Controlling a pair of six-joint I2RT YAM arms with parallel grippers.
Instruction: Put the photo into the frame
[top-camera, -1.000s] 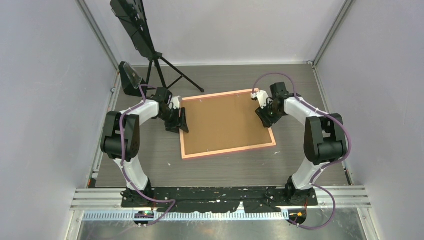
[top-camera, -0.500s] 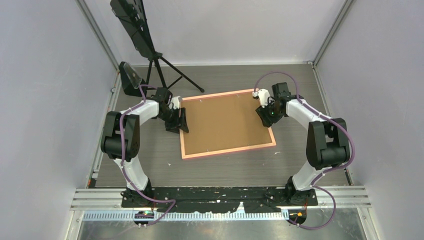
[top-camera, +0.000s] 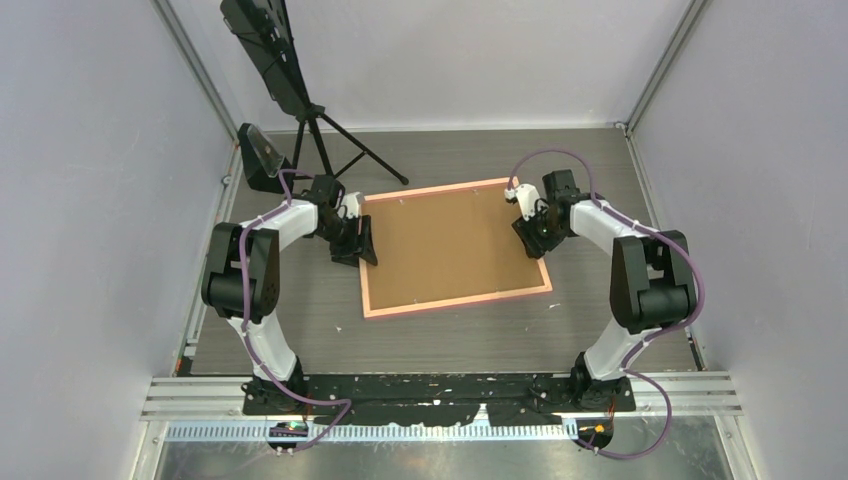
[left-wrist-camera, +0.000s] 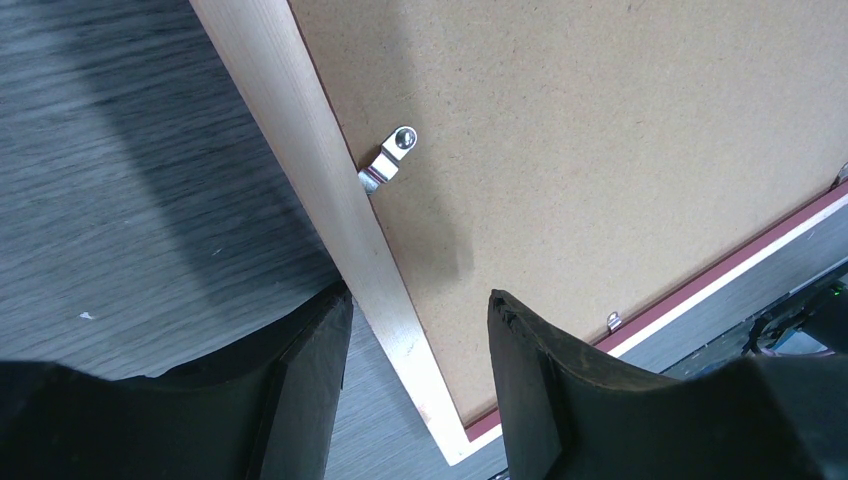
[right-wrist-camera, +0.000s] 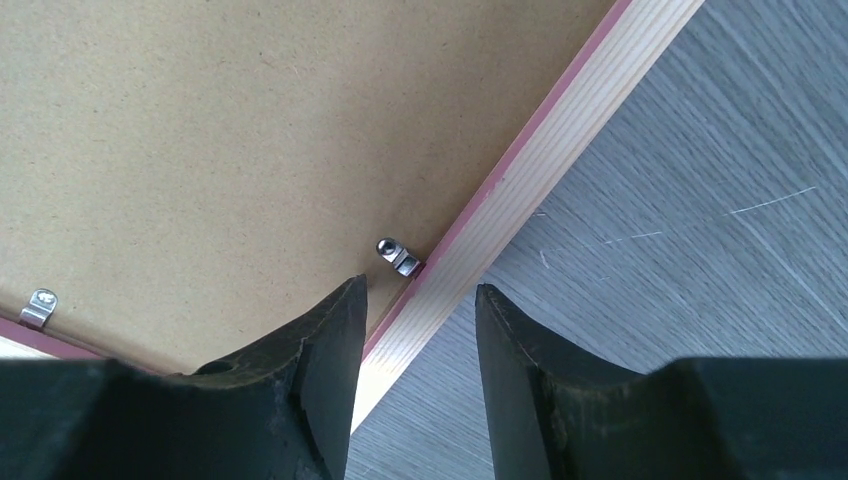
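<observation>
Counter (top-camera: 600, 170) of grey wood grain fills the walled cell, and a black tripod (top-camera: 330, 140) stands at its far left. The frame (top-camera: 457, 301) lies flat mid-counter, back up and slightly skewed. Its salmon-pink rails ring a brown backing board (top-camera: 450, 245) set inside them. Bare counter runs wide along the near rail. The far-left corner lies near a tripod leg, and an arm reaches in to each side rail. The left hand (left-wrist-camera: 417, 300) points down and is open, one finger outside the left rail, the other over the board, gripping nothing. The right hand (right-wrist-camera: 420, 290) straddles the right rail the same way, fingers spread and empty. A metal clip (left-wrist-camera: 388, 160) bridges board and rail ahead of the left hand. Another clip (right-wrist-camera: 398, 256) sits just beyond the right fingertips.
</observation>
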